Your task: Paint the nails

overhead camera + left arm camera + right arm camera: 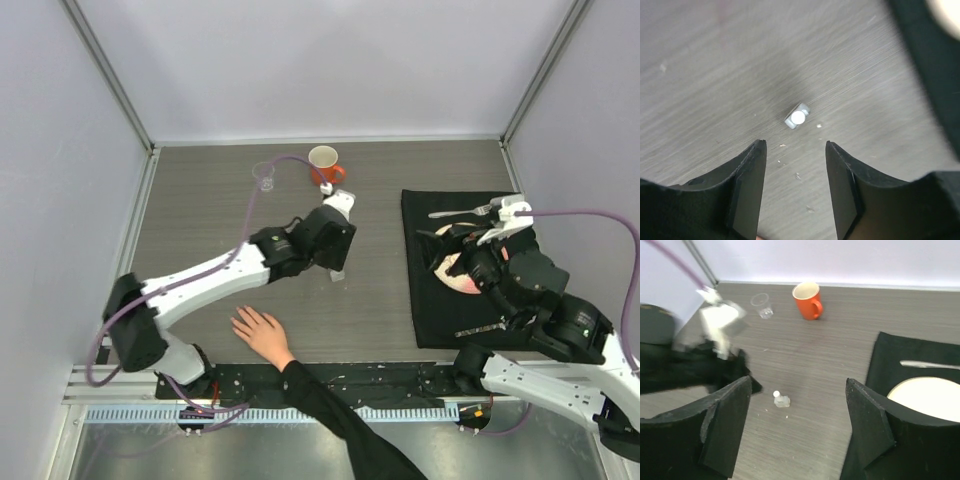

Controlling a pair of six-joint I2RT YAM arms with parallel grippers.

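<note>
Orange ceramic mug (324, 163) and clear plastic cup (265, 176) stand near the far edge of a grey wood-grain table (200, 220). A small clear white-capped bottle (781, 400) sits mid-table, left of a black cloth mat (430, 310) bearing a white plate (930, 400) and silver fork (462, 212).

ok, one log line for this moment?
left gripper open, empty, over bottle | bottle on table, free | right gripper open, empty, by plate | hand flat on table

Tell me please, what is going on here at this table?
A person's hand lies flat on the table, fingers spread, apparently ready for painting. The left gripper hovers open over a small white-capped bottle, holding nothing. The right gripper is open too, empty, above the plate on the black mat.
</note>
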